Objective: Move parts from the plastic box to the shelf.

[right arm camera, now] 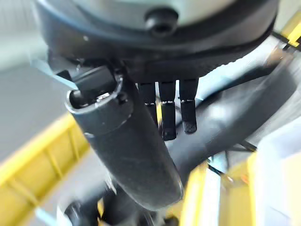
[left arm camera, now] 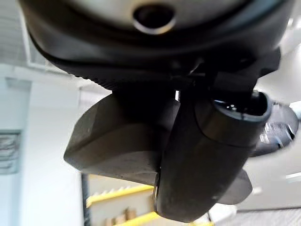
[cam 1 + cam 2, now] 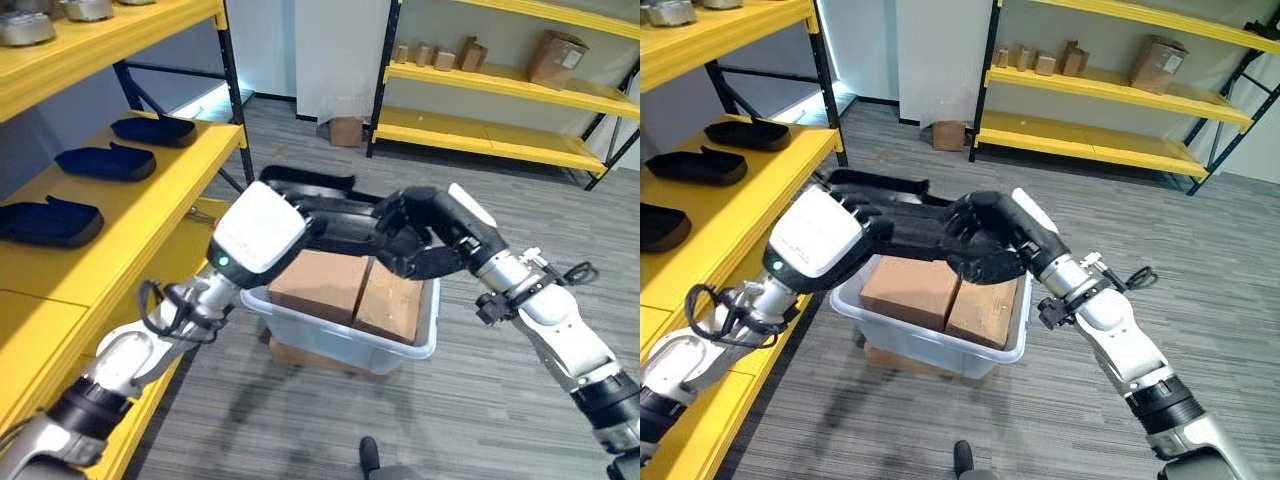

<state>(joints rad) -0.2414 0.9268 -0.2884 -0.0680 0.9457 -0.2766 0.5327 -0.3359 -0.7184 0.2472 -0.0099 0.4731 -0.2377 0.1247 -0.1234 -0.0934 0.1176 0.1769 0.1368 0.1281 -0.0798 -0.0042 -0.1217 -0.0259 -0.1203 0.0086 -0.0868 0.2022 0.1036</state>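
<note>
While both hands hover above plastic box, one long black part held between them: left hand grips one end, right hand curls around other. Below hands, box on floor holds two cardboard cartons side by side. On yellow shelf beside left hand: three black parts in row, well apart from held one.
</note>
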